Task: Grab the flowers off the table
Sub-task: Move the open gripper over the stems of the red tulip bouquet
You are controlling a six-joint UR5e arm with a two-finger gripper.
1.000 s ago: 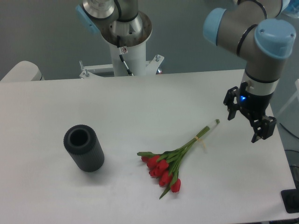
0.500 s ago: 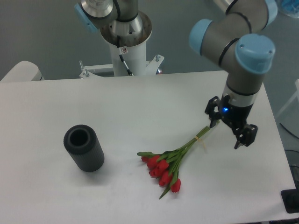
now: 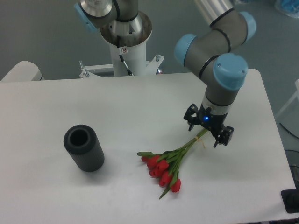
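Note:
The flowers point(image 3: 166, 164), red tulips with green leaves and long green stems tied by a pale band, lie on the white table point(image 3: 140, 102) right of centre, heads toward the front. My gripper point(image 3: 207, 133) is open and hangs over the upper end of the stems, one finger on each side of them. The stem tips are hidden behind the gripper. I cannot tell whether the fingers touch the stems.
A dark ribbed cylindrical vase point(image 3: 84, 148) stands upright at the left of the table. The robot's white base column point(image 3: 125, 44) rises behind the table's far edge. The table's right edge lies close to the arm.
The arm has swung left from the table's right edge, and the gripper has moved over the stem end of the flowers. The flowers and the vase have not moved.

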